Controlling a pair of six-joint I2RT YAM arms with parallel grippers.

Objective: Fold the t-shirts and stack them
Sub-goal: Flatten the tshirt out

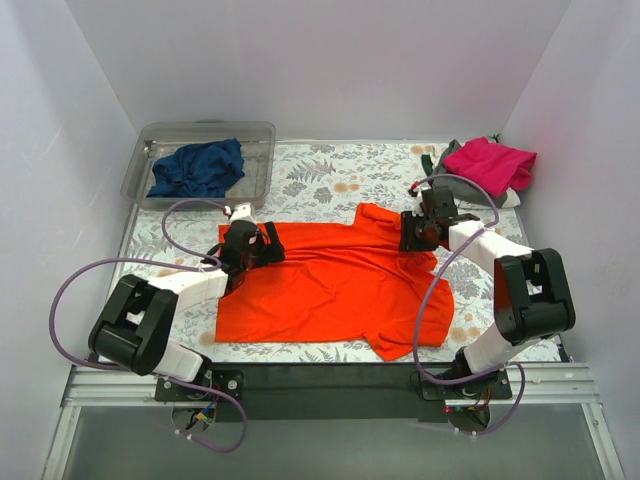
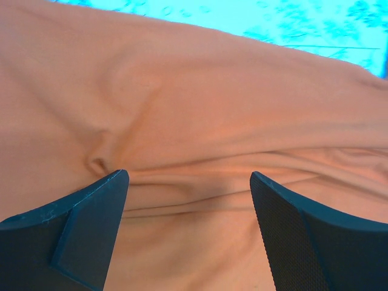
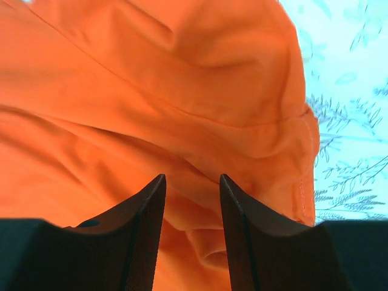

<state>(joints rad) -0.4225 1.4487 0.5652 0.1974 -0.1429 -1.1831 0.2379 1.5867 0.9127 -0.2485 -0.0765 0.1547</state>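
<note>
The orange-red t-shirt (image 1: 335, 285) lies spread on the flowered table cover, with wrinkles along its far edge. My left gripper (image 1: 262, 245) is low over its far left corner, jaws wide open, with only cloth (image 2: 194, 109) below and between them (image 2: 189, 179). My right gripper (image 1: 412, 232) is at the shirt's far right sleeve, open, with a raised fold of orange cloth (image 3: 182, 91) between its fingers (image 3: 193, 179). The navy t-shirt (image 1: 198, 168) lies crumpled in the tub. The magenta t-shirt (image 1: 488, 165) lies bunched at the back right, with a bit of grey cloth (image 1: 438, 160) showing under it.
A clear plastic tub (image 1: 258, 135) stands at the back left. White walls close in the table on three sides. A black rail (image 1: 330, 378) with both arm bases runs along the near edge. Cables loop beside each arm.
</note>
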